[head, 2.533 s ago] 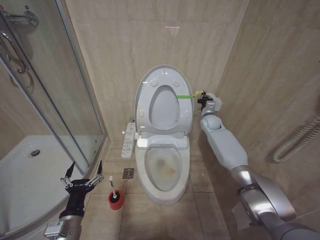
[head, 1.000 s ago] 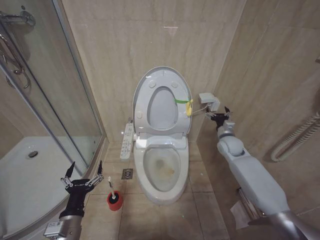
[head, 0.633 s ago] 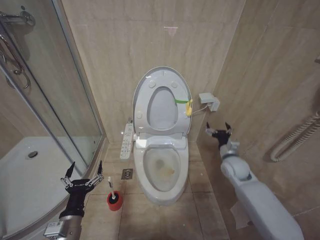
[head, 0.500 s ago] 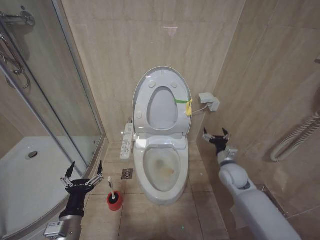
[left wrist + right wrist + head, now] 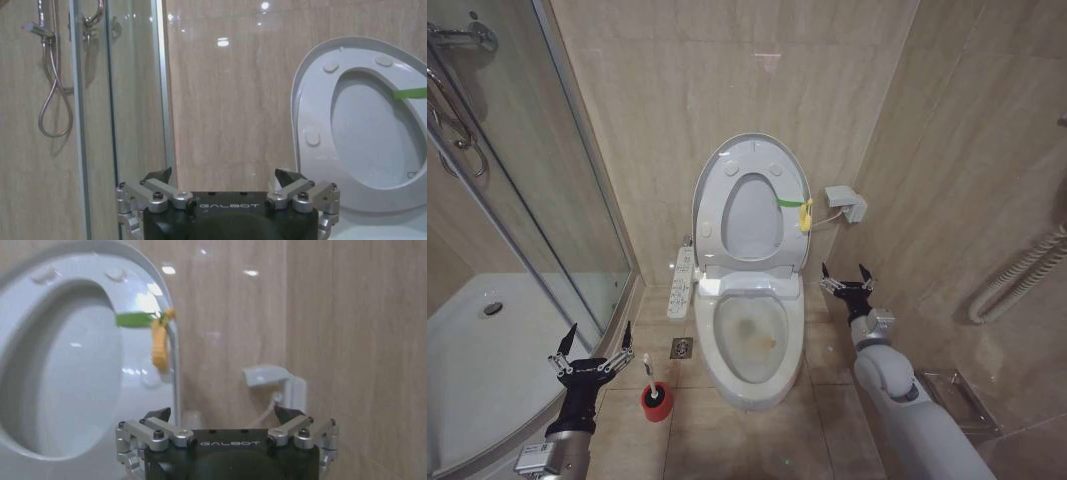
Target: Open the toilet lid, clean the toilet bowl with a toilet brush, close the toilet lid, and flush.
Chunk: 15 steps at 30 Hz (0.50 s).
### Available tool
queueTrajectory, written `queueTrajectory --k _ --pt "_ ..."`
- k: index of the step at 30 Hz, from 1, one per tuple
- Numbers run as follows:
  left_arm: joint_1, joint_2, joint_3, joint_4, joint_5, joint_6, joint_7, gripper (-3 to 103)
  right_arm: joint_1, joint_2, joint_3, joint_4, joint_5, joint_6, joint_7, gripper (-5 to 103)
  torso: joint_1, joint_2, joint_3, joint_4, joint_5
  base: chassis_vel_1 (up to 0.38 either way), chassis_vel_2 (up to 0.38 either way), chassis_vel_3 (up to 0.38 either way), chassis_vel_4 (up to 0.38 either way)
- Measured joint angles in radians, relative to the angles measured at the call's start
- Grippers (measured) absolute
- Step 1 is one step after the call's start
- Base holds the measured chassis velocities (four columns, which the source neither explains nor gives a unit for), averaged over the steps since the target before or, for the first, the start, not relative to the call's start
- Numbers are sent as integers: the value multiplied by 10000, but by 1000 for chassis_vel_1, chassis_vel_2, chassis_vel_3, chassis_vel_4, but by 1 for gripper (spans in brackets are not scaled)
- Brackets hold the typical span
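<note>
The toilet lid (image 5: 752, 205) stood upright, exposing the toilet bowl (image 5: 749, 340); both the left gripper (image 5: 592, 352) (near the toilet brush (image 5: 656, 392)) and the right gripper (image 5: 847, 285) were spread, empty.

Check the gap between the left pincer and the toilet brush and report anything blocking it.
Nothing visible blocks it. The left pincer, open, hangs beside the shower door, and the toilet brush stands in its red cup on bare floor tile just beyond it, handle free.
</note>
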<state>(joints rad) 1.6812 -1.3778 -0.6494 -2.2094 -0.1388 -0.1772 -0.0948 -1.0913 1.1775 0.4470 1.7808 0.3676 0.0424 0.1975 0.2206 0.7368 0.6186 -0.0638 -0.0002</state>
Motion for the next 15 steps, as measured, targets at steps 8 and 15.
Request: queueTrajectory --k 8,15 --pt "0 0 0 0 0 0 0 100 -762 330 345 247 -247 705 -869 100 1 0 0 -3 2 0 0 0 0" --pt "0 0 0 0 0 0 0 100 -1387 774 459 725 -423 722 -985 100 1 0 0 -1 0 0 0 0 0"
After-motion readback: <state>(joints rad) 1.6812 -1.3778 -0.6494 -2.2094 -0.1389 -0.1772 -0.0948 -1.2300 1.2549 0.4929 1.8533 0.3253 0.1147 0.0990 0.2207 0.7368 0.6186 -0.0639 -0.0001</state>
